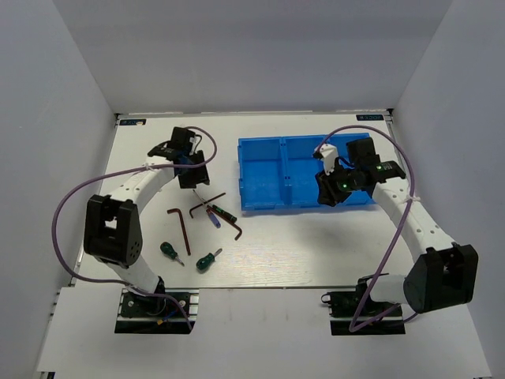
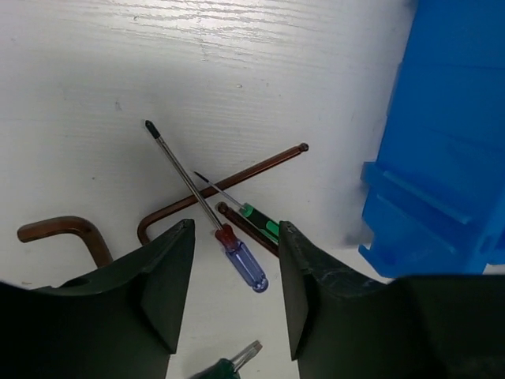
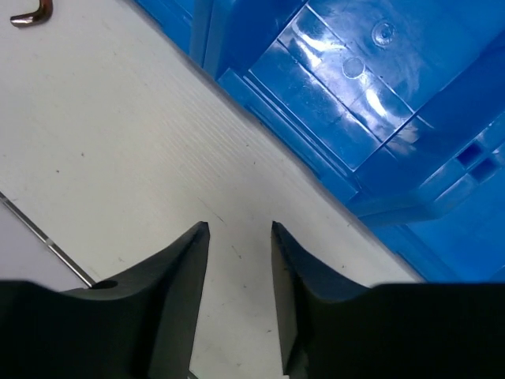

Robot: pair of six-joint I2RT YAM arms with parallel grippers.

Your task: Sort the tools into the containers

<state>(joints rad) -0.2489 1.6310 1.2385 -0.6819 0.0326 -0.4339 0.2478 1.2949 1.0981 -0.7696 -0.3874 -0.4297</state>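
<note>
My left gripper (image 1: 192,180) (image 2: 235,229) is open and empty, hovering just above a crossed pile of tools. In it lie the blue-handled screwdriver (image 2: 243,262) (image 1: 213,217), the black-and-green-handled thin screwdriver (image 2: 260,223) (image 1: 224,211) and two brown hex keys (image 2: 229,185) (image 1: 207,199). Another hex key (image 2: 63,230) (image 1: 181,227) lies to the left. Two stubby green screwdrivers (image 1: 169,252) (image 1: 207,260) lie nearer the arms, and one tip shows in the left wrist view (image 2: 246,355). My right gripper (image 1: 327,193) (image 3: 240,229) is open and empty over bare table at the front wall of the blue bin (image 1: 260,170) (image 3: 379,95).
The bin's corner (image 2: 442,158) stands close to the right of the tool pile. White walls enclose the table on the left, back and right. A hex key's bend (image 3: 31,12) shows at the top left of the right wrist view.
</note>
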